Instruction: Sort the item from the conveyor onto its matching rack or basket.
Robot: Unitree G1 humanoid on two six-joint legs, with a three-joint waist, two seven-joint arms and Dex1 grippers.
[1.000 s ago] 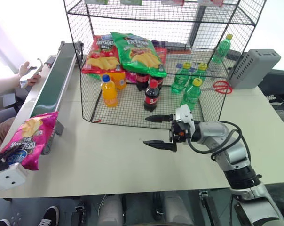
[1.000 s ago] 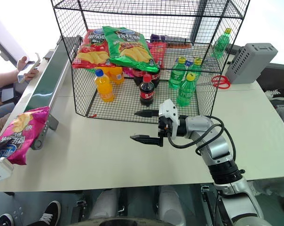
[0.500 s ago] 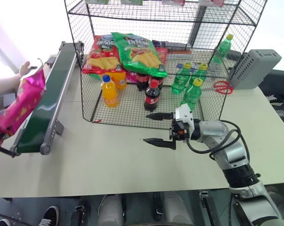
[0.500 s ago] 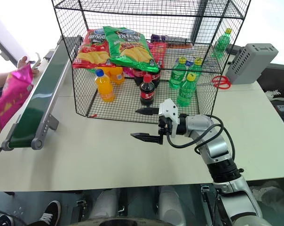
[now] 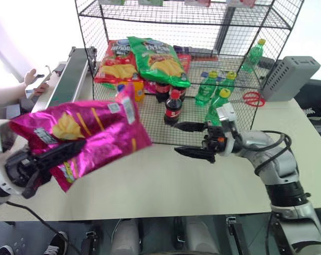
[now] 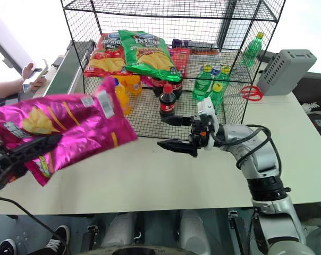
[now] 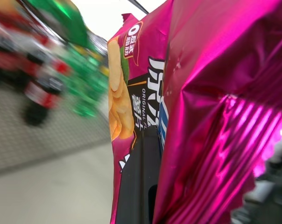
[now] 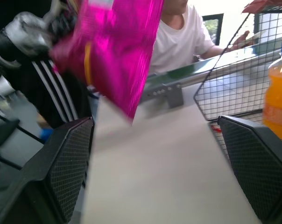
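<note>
The item, a shiny magenta-pink chip bag (image 5: 96, 130), hangs in the air over the table's front left, tilted with its barcode end toward the rack. My left gripper (image 5: 70, 151) is shut on its lower edge, and one black finger (image 7: 141, 177) lies across the printed face. The dark-green conveyor (image 5: 65, 79) runs along the table's left side behind the bag. The black wire rack (image 5: 150, 125) stands at the back middle. My right gripper (image 5: 177, 138) hovers open in front of the rack, pointing left toward the bag (image 8: 117, 42), with nothing between its fingers.
A red chip bag (image 5: 115, 61) and a green one (image 5: 158, 58) lie on the rack's middle tier. Cola (image 5: 172, 106), orange (image 8: 277, 93) and green bottles (image 5: 216, 103) stand below them. A grey plastic box (image 5: 290, 77) and red scissors (image 5: 251, 98) sit at right. A person's hand (image 5: 35, 79) rests by the conveyor.
My left gripper has swung the magenta bag up and to the right, from beside the conveyor's near end to over the table. The right gripper shifted slightly right and stays open.
</note>
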